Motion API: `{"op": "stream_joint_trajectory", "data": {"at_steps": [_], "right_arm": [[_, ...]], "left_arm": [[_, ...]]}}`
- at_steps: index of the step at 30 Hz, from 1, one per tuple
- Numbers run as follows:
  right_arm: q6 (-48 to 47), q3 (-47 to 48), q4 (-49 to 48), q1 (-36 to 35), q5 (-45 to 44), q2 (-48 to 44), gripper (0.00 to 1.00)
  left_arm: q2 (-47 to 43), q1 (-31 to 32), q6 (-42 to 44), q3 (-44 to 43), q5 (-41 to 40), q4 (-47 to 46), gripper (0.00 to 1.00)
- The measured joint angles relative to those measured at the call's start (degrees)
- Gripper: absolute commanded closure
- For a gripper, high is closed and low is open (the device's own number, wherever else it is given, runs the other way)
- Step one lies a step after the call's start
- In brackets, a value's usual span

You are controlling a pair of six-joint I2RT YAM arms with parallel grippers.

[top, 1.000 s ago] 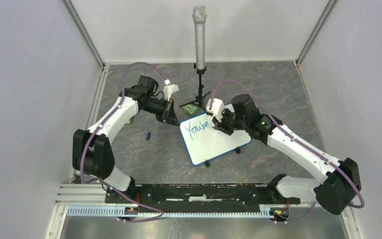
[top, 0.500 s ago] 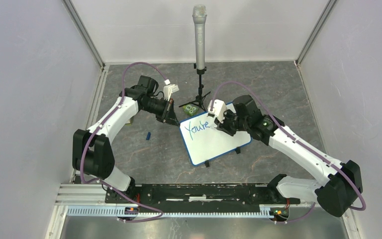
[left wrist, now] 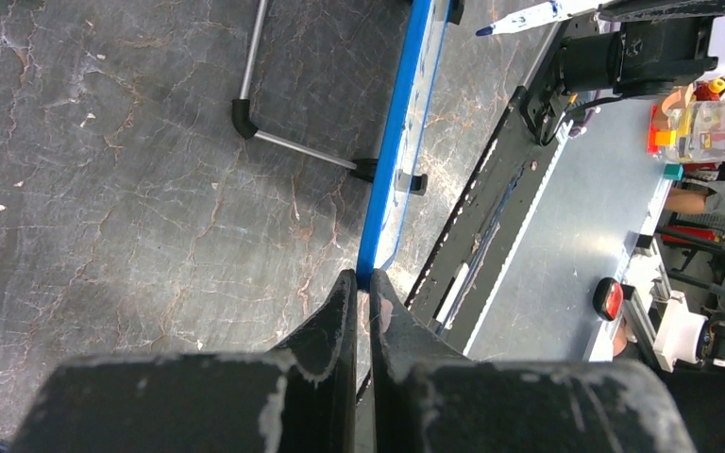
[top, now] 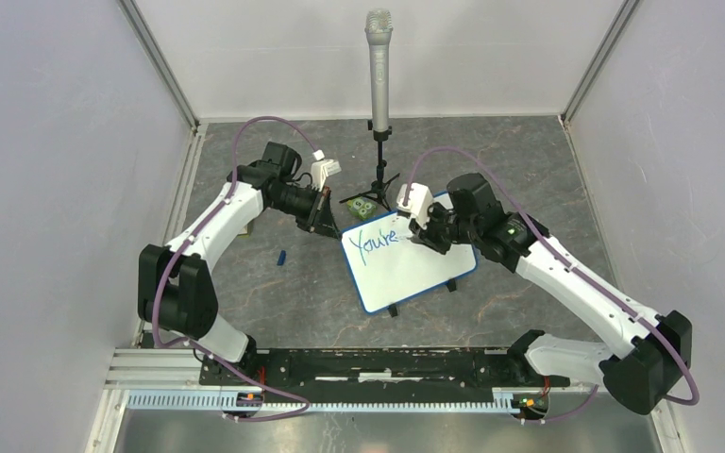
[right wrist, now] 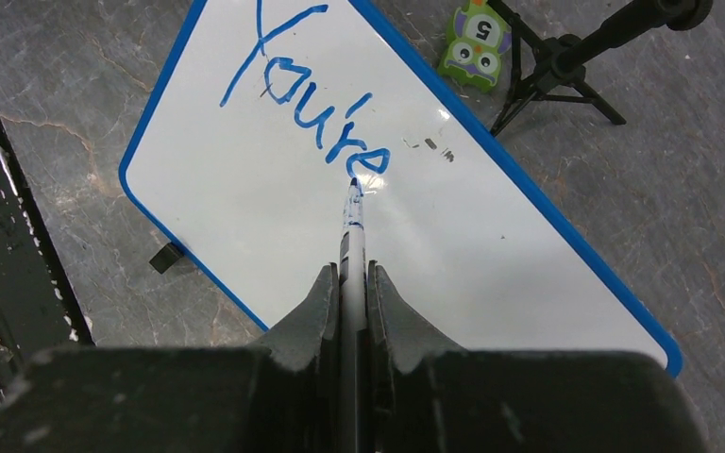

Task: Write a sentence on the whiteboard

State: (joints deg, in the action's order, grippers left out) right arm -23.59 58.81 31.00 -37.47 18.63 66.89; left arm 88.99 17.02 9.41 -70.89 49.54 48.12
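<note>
Status: the whiteboard [top: 406, 274] sits mid-table, skewed, between the two arms. The sentence [right wrist: 302, 104] reads "You're" so far, along the board's far edge.

The right gripper [right wrist: 349, 274] is clamped on the marker [right wrist: 351, 236], with the tip at the tail of the last "e". The left gripper [left wrist: 363, 278] is pinched on the board's blue edge at its far-left corner.

Risks we see:
- We hold the board at one corner only. Pen pressure away from that corner could pivot it on its feet and skew the strokes.
- The marker is a thin barrel between two fingers. Side load on a stroke could roll or tilt it, and the line would go faint or break.
- The text runs diagonally across a skewed board. If the next word follows the same slant, it could crowd the edge.
- A low right wrist on the second line could smear the fresh ink.
- The mic stand [top: 379, 75] legs and the green toy [right wrist: 477, 38] sit just beyond the far edge, so a wide swing could clip them.

Hard to read:
- The top view hides the tip behind the right gripper.
- We can't confirm the tip actually touches the board.
- The left wrist sees the board edge-on, so no writing shows, and the depth of the pinch is unclear.
- There is a small blue piece [top: 281, 257] on the table to the left, probably the cap, but it is too small to be sure.
</note>
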Motion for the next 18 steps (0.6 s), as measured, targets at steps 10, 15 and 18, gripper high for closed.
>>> {"op": "stream_joint_trajectory", "data": {"at_steps": [10, 15, 18], "right_arm": [[-0.8, 0.1, 0.9, 6.0, 2.7, -1.0, 1.0], [-0.8, 0.1, 0.7, 7.5, 3.7, -1.4, 1.0], [-0.7, 0.1, 0.0, 7.5, 4.1, -1.6, 1.0]], "left_arm": [[0.5, 0.3, 1.4, -1.9, -1.4, 2.6, 0.73], [0.5, 0.3, 1.5, -2.1, -1.2, 2.9, 0.55], [0.5, 0.3, 1.5, -2.4, -0.7, 3.0, 0.54]]}}
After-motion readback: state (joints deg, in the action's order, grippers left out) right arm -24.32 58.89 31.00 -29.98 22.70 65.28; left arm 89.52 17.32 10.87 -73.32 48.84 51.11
